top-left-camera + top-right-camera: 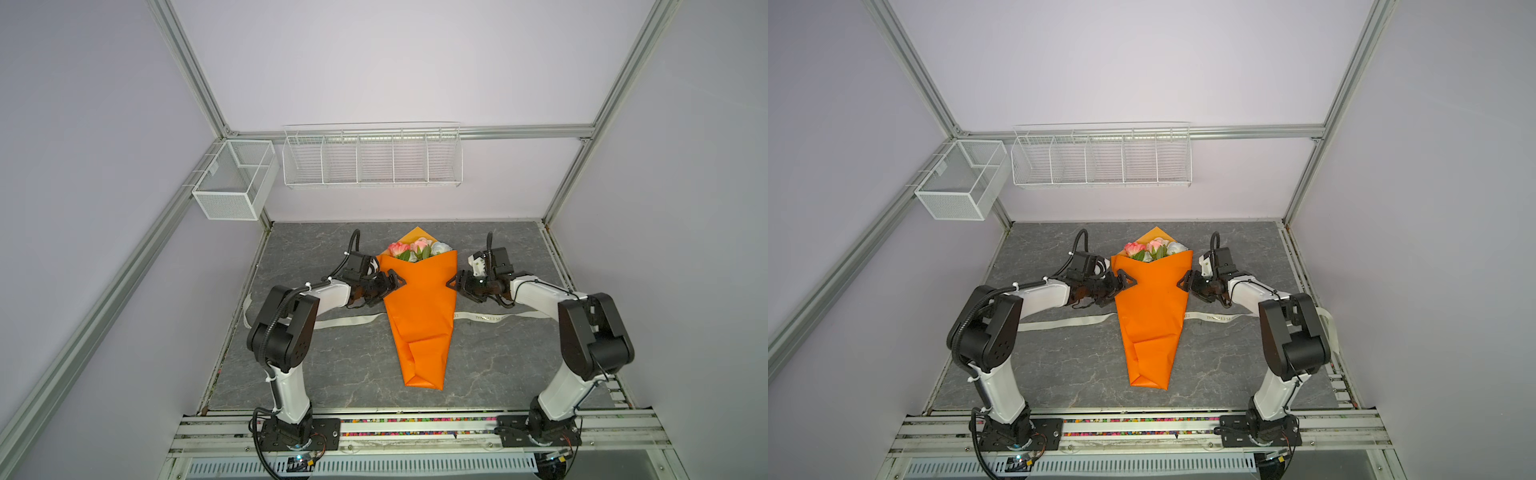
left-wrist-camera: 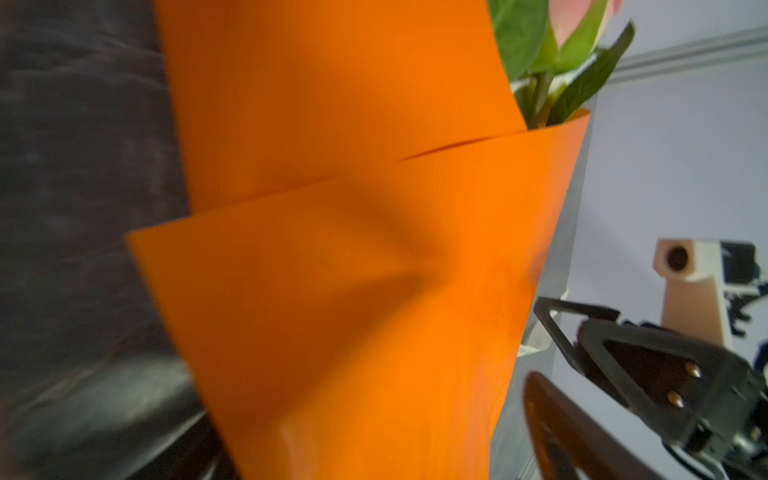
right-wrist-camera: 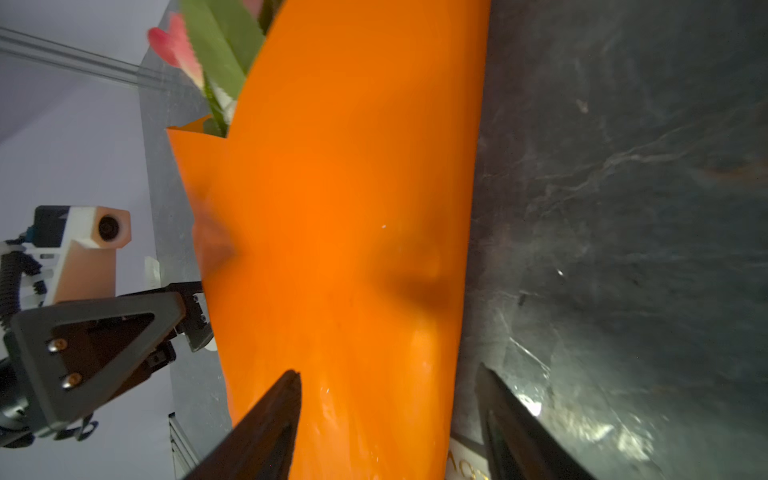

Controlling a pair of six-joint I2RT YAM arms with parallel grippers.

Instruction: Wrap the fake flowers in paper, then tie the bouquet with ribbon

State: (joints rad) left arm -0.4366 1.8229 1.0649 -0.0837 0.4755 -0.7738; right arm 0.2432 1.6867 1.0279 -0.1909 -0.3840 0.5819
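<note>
The bouquet (image 1: 419, 316) (image 1: 1152, 316) is a long cone of orange paper lying flat on the grey table, narrow end toward the front. The fake flowers (image 1: 417, 249) (image 1: 1152, 248), pink and white with green leaves, stick out of its far end. A cream printed ribbon (image 1: 498, 316) (image 1: 1217, 318) runs across the table under the cone. My left gripper (image 1: 397, 280) (image 2: 365, 436) is open at the cone's left edge. My right gripper (image 1: 455, 282) (image 3: 388, 372) is open at the right edge, and the paper (image 3: 353, 249) sits between its spread fingers, not pinched.
A white wire rack (image 1: 372, 156) with several compartments hangs on the back wall. A white mesh box (image 1: 232, 178) is fixed to the frame at the left. The ribbon's left end (image 1: 349, 321) trails toward the left arm. Metal rails (image 1: 415, 428) border the table's front.
</note>
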